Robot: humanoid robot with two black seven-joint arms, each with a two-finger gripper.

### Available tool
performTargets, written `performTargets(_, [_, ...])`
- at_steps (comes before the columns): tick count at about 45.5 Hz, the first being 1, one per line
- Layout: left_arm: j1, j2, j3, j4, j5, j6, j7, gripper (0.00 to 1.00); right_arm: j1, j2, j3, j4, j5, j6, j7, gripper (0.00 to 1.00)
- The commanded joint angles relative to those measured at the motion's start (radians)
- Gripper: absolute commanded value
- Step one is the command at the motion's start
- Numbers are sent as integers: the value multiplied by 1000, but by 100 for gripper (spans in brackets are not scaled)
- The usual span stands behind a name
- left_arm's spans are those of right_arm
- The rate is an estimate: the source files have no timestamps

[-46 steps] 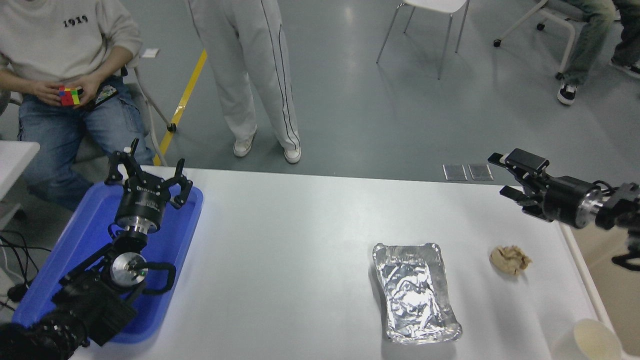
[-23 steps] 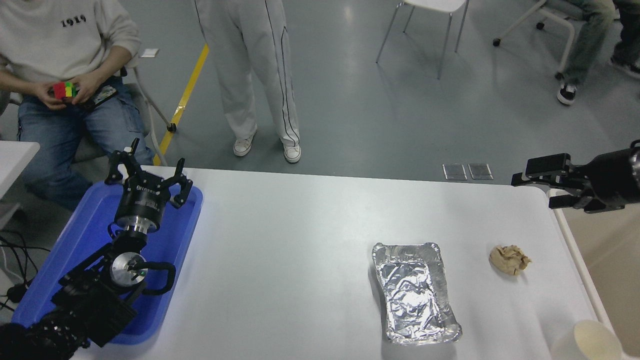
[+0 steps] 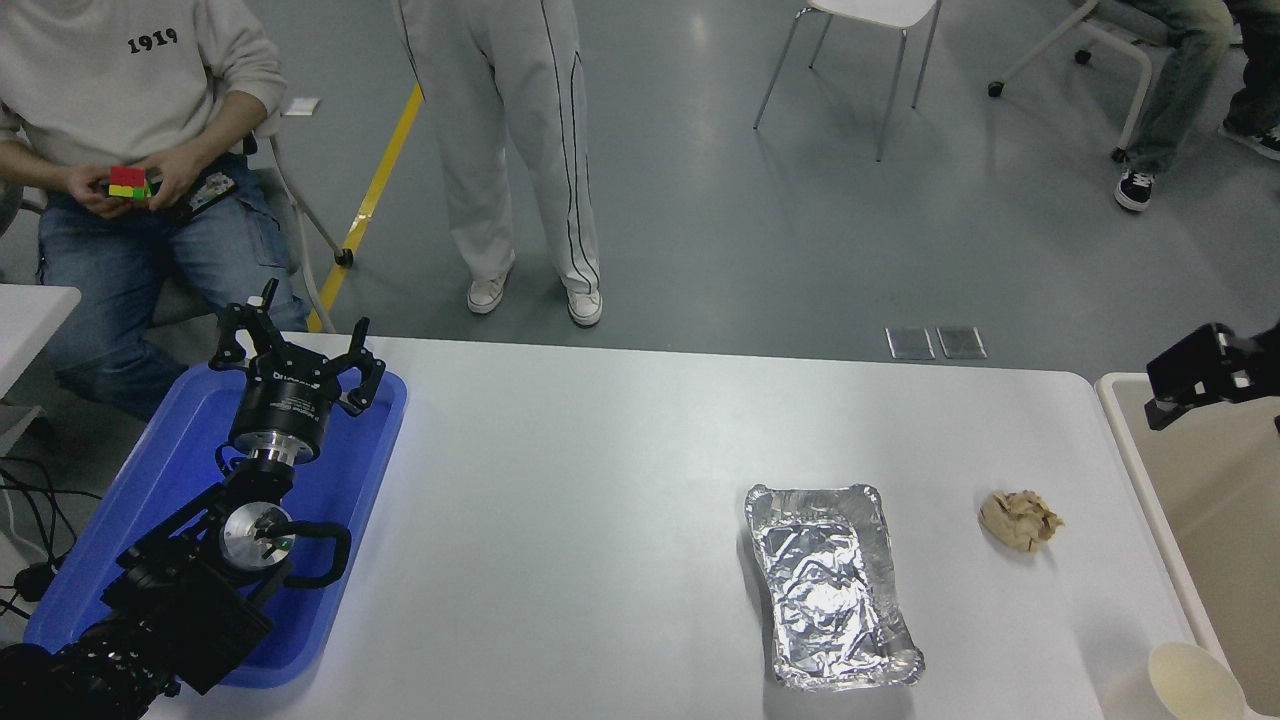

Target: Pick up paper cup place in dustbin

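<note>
The paper cup (image 3: 1192, 684) stands upright at the table's front right corner, next to the dustbin's rim. The dustbin (image 3: 1150, 480) is a cream-beige bin along the table's right side, cut off by the picture's edge. My right gripper (image 3: 1157, 396) comes in from the right edge, above the dustbin's far end and well behind the cup. It is open and empty. My left gripper (image 3: 296, 352) is parked open over the blue tray at the lower left.
A silver foil tray (image 3: 830, 585) lies right of the table's middle. A crumpled tan paper ball (image 3: 1020, 519) lies between it and the dustbin. A blue tray (image 3: 190, 470) sits at the left edge. People sit and stand beyond the table's far side.
My right gripper has drawn back to the right, from over the table's far right corner to above the dustbin, now mostly out of the picture. The cup has not moved.
</note>
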Motion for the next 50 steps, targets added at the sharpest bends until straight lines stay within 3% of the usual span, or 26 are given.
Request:
performTargets(1, [0, 0, -1, -1, 0, 0, 0, 100, 59, 2, -74, 23, -40, 35, -38, 100])
performTargets(26, [0, 1, -1, -1, 0, 0, 0, 100, 85, -21, -163, 66, -38, 35, -36, 100])
performTargets(50, [0, 0, -1, -1, 0, 0, 0, 100, 27, -217, -144, 16, -23, 35, -36, 100])
